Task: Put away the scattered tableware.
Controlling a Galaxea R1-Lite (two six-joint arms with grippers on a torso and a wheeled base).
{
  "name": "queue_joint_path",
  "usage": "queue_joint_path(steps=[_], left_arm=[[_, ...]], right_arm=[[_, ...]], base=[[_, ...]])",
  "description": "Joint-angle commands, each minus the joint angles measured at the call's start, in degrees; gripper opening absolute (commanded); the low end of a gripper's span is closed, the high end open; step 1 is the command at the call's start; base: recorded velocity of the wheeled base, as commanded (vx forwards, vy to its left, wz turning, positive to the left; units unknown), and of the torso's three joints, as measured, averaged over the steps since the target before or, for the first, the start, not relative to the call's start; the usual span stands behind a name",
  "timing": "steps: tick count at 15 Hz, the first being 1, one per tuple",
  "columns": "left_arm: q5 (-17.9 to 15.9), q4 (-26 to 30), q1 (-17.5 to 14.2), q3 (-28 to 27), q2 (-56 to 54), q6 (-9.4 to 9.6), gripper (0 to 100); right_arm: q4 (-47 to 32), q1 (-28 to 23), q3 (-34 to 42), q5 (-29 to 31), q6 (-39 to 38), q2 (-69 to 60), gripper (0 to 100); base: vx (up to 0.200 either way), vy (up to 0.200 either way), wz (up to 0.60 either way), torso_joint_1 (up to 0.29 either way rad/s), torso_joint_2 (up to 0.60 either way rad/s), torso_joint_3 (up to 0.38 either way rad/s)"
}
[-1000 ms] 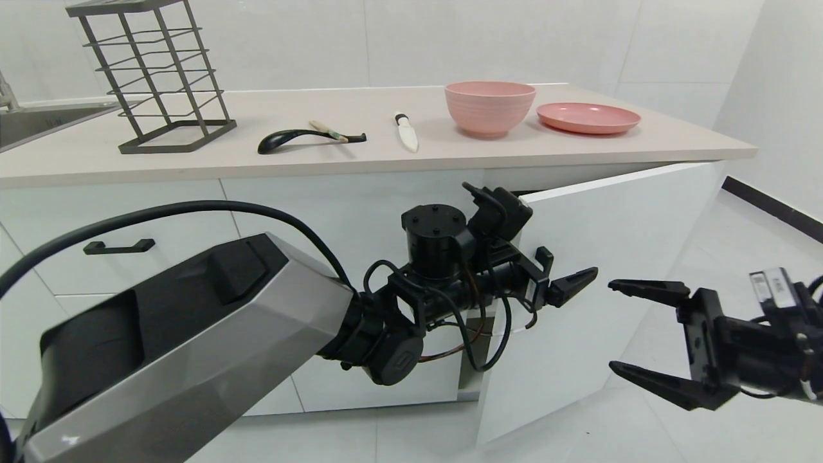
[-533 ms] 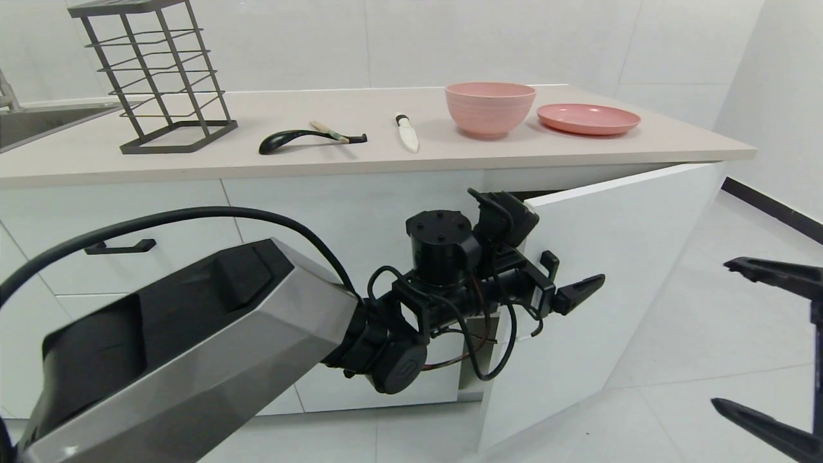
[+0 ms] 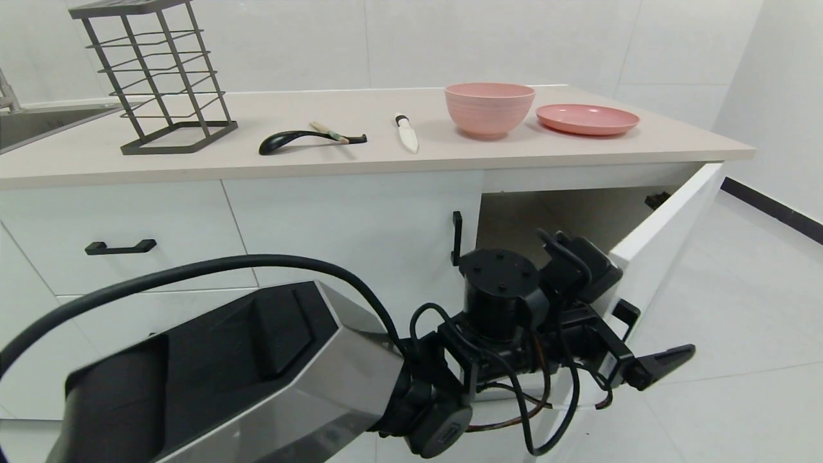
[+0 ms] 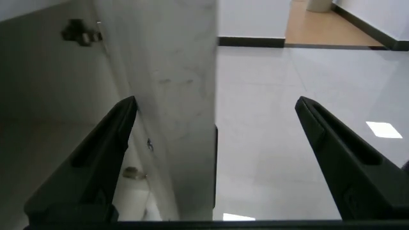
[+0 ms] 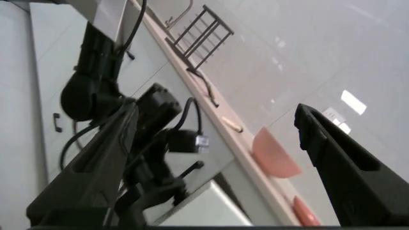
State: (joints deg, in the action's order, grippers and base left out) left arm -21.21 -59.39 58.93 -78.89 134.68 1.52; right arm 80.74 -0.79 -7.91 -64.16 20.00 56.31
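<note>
On the counter lie a pink bowl [image 3: 490, 108], a pink plate [image 3: 587, 119], a white-bladed knife [image 3: 406, 133], a black spoon [image 3: 289, 139] and a wood-handled utensil [image 3: 329, 132]. The white cabinet door [image 3: 669, 218] below the plate stands wide open. My left gripper [image 3: 649, 363] is low at the door's free edge, open. In the left wrist view that gripper [image 4: 217, 160] straddles the door edge [image 4: 182, 96] with a finger on each side. My right gripper [image 5: 217, 160] is open and holds nothing; beyond it are the bowl [image 5: 273, 153] and the left arm.
A dark wire rack [image 3: 161, 77] stands at the counter's left, next to a sink [image 3: 38, 122]. The open cabinet's inside [image 3: 566, 218] looks bare. A drawer handle [image 3: 119, 246] and a neighbouring door handle [image 3: 456, 238] face me. White tiled floor lies to the right.
The cabinet door has swung much further open, and my left gripper moved down and right with its edge. My right gripper pulled off to the right, out of the head view.
</note>
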Motion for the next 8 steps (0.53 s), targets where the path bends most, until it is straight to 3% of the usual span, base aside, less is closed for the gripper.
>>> queue_joint_path(steps=[1,8], left_arm=[[0.2,0.0,2.2,-1.4,1.4,-0.56,100],[0.1,-0.8,4.6,-12.1,8.7,-0.56,100]], right_arm=[[0.0,-0.3,-1.3,0.0,0.0,-3.0,100],[-0.1,-3.0,-4.3,0.0,0.1,-5.3,100]], base=[[0.0,0.0,0.0,0.0,0.0,0.0],[0.0,0.0,0.0,0.0,0.0,0.0]])
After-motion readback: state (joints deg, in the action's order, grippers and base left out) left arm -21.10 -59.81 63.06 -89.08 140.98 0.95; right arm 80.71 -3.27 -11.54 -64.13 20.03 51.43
